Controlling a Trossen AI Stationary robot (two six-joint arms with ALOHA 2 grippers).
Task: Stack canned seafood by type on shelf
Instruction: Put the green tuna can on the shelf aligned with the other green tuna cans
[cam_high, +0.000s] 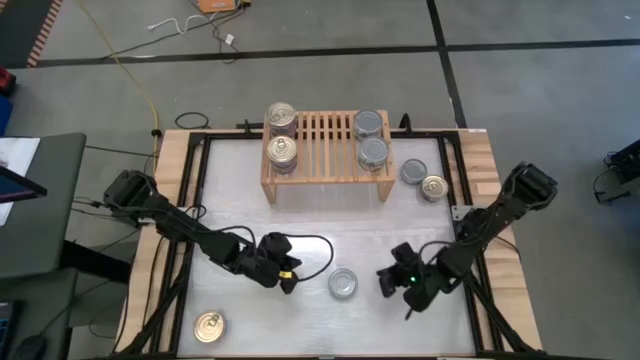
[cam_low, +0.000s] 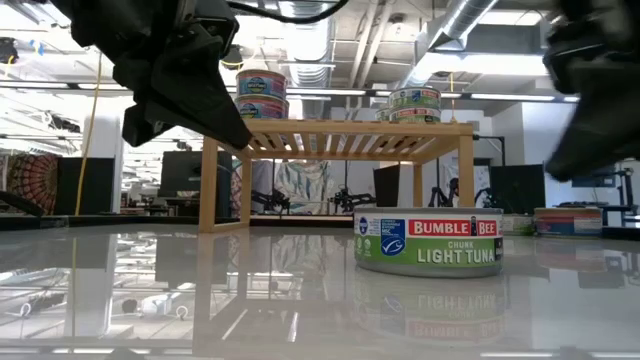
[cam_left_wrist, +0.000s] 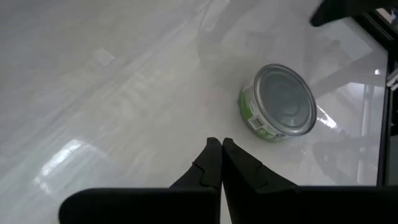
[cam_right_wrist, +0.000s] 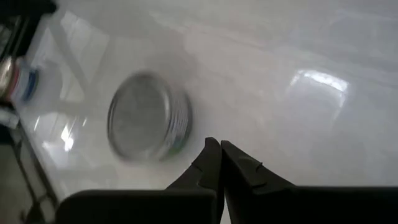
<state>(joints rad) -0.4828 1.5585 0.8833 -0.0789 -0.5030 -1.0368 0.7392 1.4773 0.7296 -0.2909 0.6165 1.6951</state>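
nearest you in the low view sits a green-labelled tin (cam_low: 429, 240) on the glossy white surface (cam_high: 300, 215), between the two arms. its label reads "bumble bee chunk light tuna" in white on green, with a red brand panel and a small blue round mark; its top is plain silver-grey. your left tool (cam_high: 290, 278) hangs just beside it on one side, fingers clenched together on nothing. your right tool (cam_high: 385, 280) hangs on the other side, near the tin but apart from it, fingers pressed nearly together and empty.

farther back stands the shelf (cam_high: 325, 160), a low light-wood rack with a slatted top. gold-topped tins (cam_high: 282, 133) sit at its left end, and silver-topped tins (cam_high: 371, 138) at its right end, the front ones at each end stacked two high. on the surface just right of the shelf lie a grey-topped tin (cam_high: 413, 171) and a gold-topped one (cam_high: 434, 187), touching or nearly so. another gold-topped tin (cam_high: 208, 326) lies alone at the near left corner.
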